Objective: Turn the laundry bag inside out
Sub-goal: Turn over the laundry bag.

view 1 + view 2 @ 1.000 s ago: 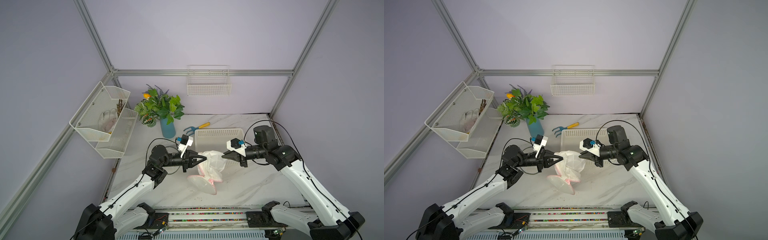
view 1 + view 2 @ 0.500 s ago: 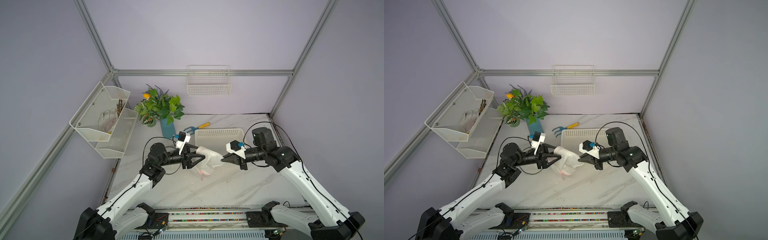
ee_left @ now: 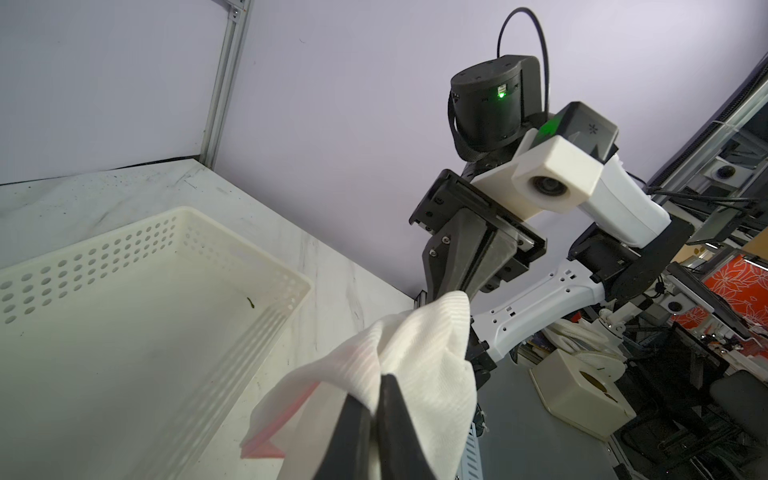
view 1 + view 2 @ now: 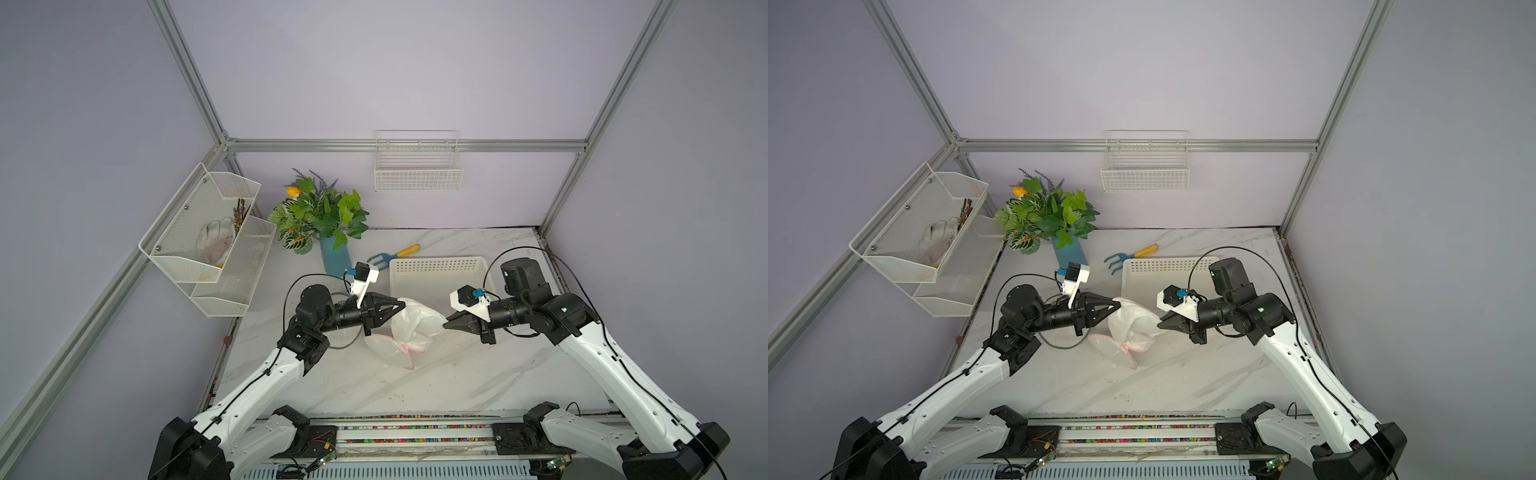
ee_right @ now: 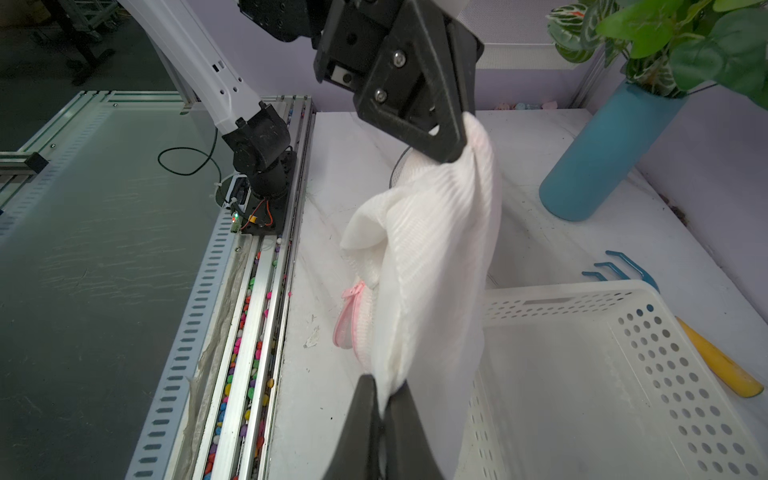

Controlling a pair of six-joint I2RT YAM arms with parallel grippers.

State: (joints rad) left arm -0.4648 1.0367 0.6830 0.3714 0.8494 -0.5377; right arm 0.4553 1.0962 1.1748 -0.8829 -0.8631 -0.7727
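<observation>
The laundry bag is white mesh with a pink zipper. It hangs stretched between my two grippers above the marble table, and its lower fold with the zipper hangs free. My left gripper is shut on the bag's left upper corner. My right gripper is shut on a fold at its right side. In each wrist view the bag runs to the other gripper's closed tips. I cannot tell which face of the bag is turned outward.
A white perforated basket stands just behind the bag. A blue vase with a plant and a hand rake with a yellow handle sit at the back. Wire shelves hang on the left wall and a wire basket on the back wall.
My left gripper opened and has shut again on the bag, slightly farther back. The bag was bunched up half a second ago and now hangs down above the table. The right gripper kept its hold.
</observation>
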